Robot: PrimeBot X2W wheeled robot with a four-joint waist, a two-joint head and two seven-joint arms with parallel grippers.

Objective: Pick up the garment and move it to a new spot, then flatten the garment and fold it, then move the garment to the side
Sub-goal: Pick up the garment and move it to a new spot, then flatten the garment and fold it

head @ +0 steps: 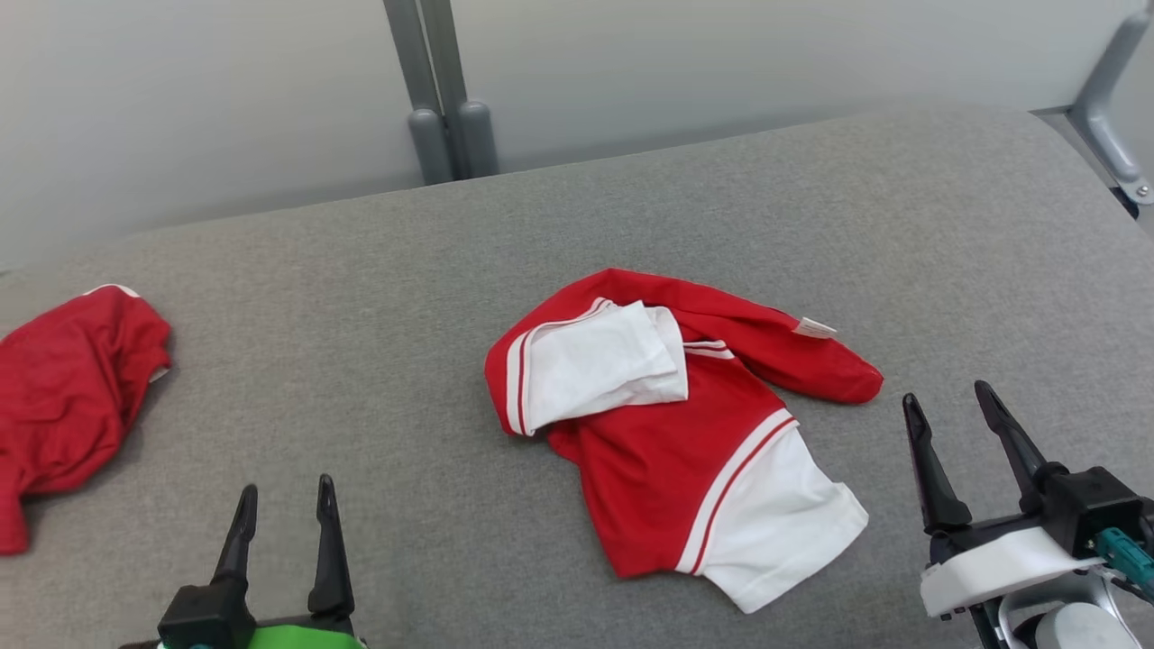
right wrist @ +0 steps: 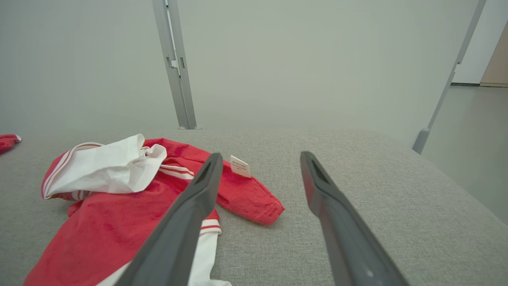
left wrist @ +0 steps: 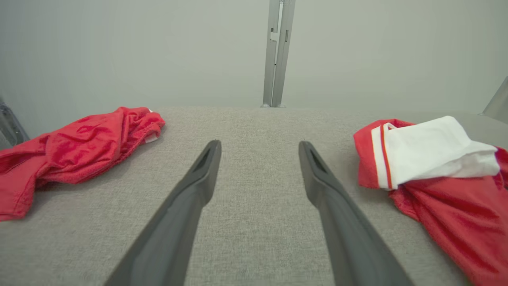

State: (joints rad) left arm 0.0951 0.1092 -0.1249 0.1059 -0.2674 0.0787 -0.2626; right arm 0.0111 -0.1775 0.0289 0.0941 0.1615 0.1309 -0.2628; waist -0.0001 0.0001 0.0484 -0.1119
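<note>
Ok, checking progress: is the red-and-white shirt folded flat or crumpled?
Crumpled: the red-and-white shirt lies bunched, one white sleeve flipped over its red body, label showing.

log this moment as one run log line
left gripper: open, empty | right gripper: open, empty | red and white garment: crumpled at centre, unheld | red garment: bunched at far left | fold: not yet done

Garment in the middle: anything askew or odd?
Yes. The red-and-white garment lies rumpled, not flat: one white sleeve is flipped over its body, and its label sticks out. A second red garment sits bunched at the left.
</note>
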